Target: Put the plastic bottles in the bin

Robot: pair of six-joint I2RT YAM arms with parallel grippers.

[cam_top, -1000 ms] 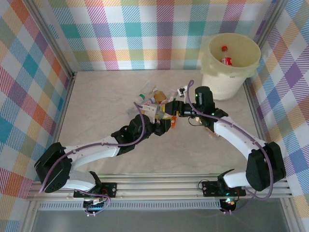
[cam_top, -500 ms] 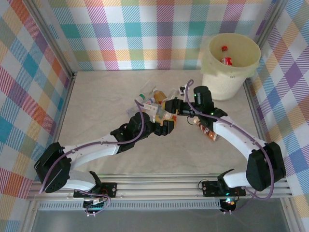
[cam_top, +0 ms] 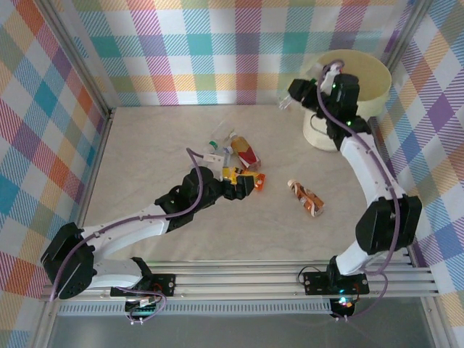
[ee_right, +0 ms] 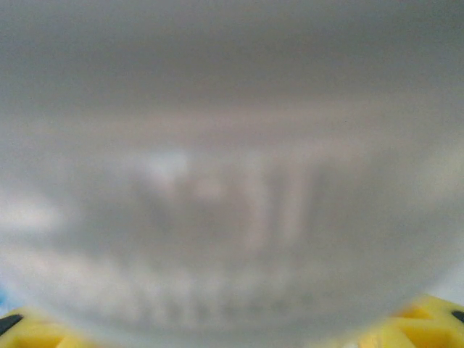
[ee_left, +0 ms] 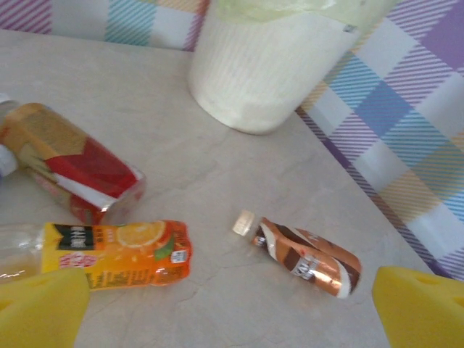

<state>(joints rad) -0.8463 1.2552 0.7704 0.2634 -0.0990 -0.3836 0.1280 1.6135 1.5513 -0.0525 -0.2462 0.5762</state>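
the left gripper [cam_top: 244, 187] hovers high above the near edge of the plastic bottles [cam_top: 233, 161] heaped mid-table, jaws spread fully wide with nothing between them, having just handed a clear bottle to the right gripper; in the left wrist view its yellow fingertips [ee_left: 43, 308] sit at the two bottom corners; just ahead lies the orange-label bottle [ee_left: 119, 254] on its side, its neck end cut off by the frame edge, and beside it the red-label bottle [ee_left: 72, 170], also partly cropped; how many bottles the heap holds is hard to count from above, since they overlap; further right the brown bottle [cam_top: 306, 199] lies alone on the table [cam_top: 145, 167], apart from the rest; at the far right the right gripper [cam_top: 299, 98] is raised beside the rim of the bin [cam_top: 377, 72], apparently closed on a clear bottle [cam_top: 285, 104] for dropping in; its wrist view gives just a grey blur, so the grip itself is unclear; the arm hides much of the bin's inside.
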